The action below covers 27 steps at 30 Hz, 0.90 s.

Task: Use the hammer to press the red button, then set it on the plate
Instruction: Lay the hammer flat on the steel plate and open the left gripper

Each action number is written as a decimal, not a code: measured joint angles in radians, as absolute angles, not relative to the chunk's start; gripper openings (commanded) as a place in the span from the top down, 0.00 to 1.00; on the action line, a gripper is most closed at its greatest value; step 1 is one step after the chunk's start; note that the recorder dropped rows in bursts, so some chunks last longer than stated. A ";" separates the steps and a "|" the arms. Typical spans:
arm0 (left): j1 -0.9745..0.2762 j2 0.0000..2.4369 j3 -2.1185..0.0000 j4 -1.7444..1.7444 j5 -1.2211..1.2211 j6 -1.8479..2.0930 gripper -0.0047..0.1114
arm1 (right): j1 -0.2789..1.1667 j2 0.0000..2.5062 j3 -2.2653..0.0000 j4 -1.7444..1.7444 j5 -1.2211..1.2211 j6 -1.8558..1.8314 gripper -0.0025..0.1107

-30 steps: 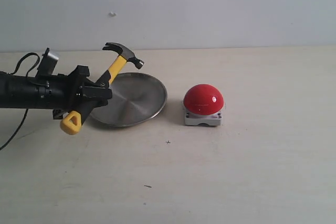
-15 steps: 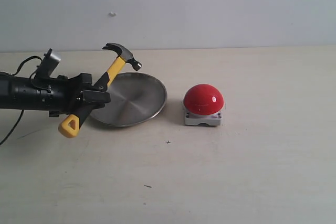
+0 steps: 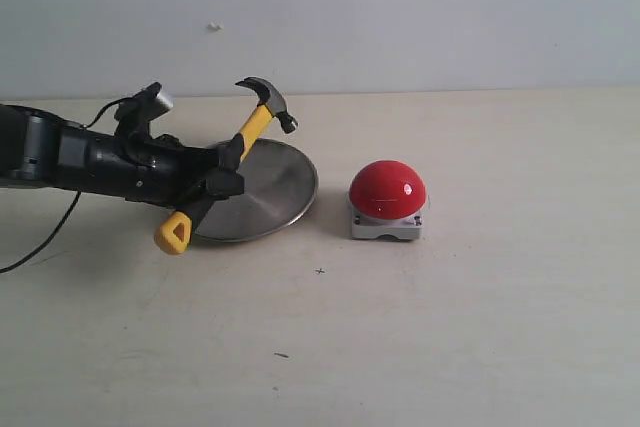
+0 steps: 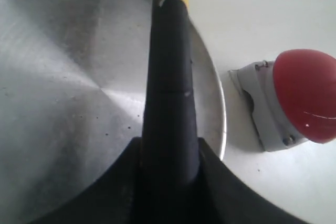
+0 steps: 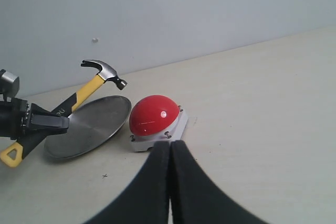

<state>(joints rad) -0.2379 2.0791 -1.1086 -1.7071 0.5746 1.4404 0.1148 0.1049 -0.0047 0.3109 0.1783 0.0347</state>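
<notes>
A black arm (image 3: 90, 162) is seen at the left, stretched out low over the worktop (image 3: 480, 327). A thin black cable (image 3: 40, 237) is seen hanging from it down to the worktop.

The hammer (image 3: 255, 125) is held by the left gripper (image 3: 228, 169). The jaws are clenched around the black part of the handle. The hammer is tilted. Its yellow looped end is low, by the near left rim of the plate (image 3: 275, 187). Its dark head is up high, over the back of the plate. It cannot be told if the loop touches the worktop.

The plate is laid flat on the worktop, under the hammer. In the left wrist view, the black handle is seen running across the silver plate.

The red button (image 3: 388, 187) is found to the right of the plate. It is set near the plate's rim but is not touched by it. The hammer head is up and to the left of the button, apart from it.

The right gripper (image 5: 169, 148) is seen in the right wrist view. Its jaws are pressed together tip to tip, and nothing is held between them. The red button is seen just past the tips.
</notes>
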 measured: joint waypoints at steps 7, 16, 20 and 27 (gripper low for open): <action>-0.259 2.079 -1.113 -1.709 0.461 1.440 0.96 | 0.115 0.105 -0.005 0.311 0.178 0.035 0.98; -0.259 2.125 -1.120 -1.734 0.487 1.440 0.96 | 0.115 0.105 -0.005 0.311 0.178 0.035 0.98; -0.259 2.145 -1.122 -1.738 0.514 1.446 0.96 | 0.115 0.105 -0.005 0.311 0.178 0.035 0.98; -0.259 2.146 -1.122 -1.738 0.536 1.447 0.90 | 0.115 0.105 -0.005 0.311 0.178 0.035 0.98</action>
